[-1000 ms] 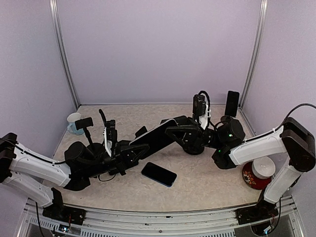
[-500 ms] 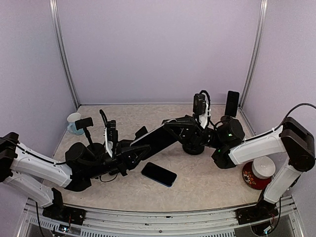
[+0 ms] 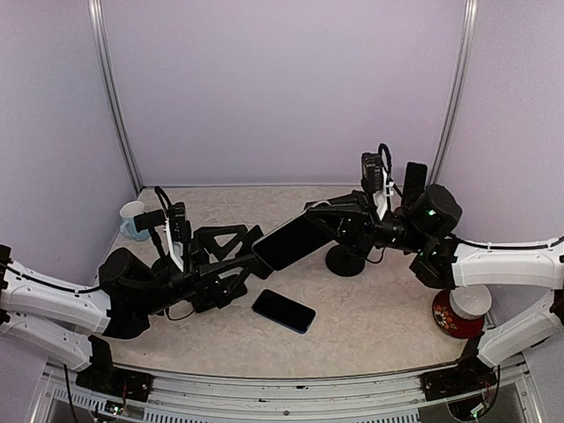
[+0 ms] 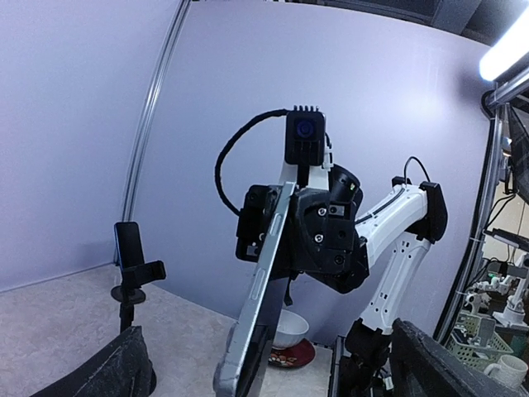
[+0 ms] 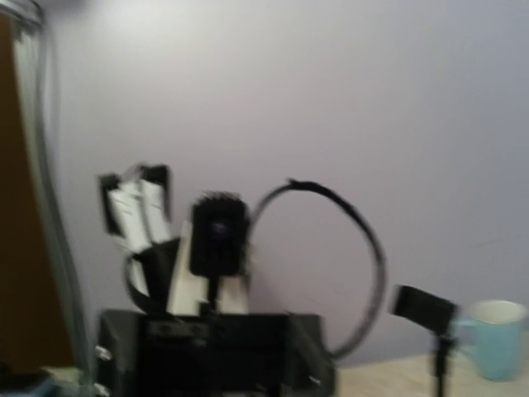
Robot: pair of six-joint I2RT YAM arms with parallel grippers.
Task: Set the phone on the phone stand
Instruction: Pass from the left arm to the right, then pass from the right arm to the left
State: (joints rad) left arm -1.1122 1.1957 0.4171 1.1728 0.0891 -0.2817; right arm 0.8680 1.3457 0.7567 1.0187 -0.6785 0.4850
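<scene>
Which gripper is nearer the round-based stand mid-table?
Right. The right gripper, shut on the phone, hangs just over the stand; the open left gripper is well to its left.

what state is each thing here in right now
left gripper: open
right gripper: shut on the held phone
held phone: off the table, tilted
second phone: flat on the table
phone stand: upright, held phone not on it
mug: upright
bowl: upright on the red plate

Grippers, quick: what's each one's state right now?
Left gripper: open, fingers spread wide, gripping nothing.
Right gripper: shut on the phone, holding it in the air.
</scene>
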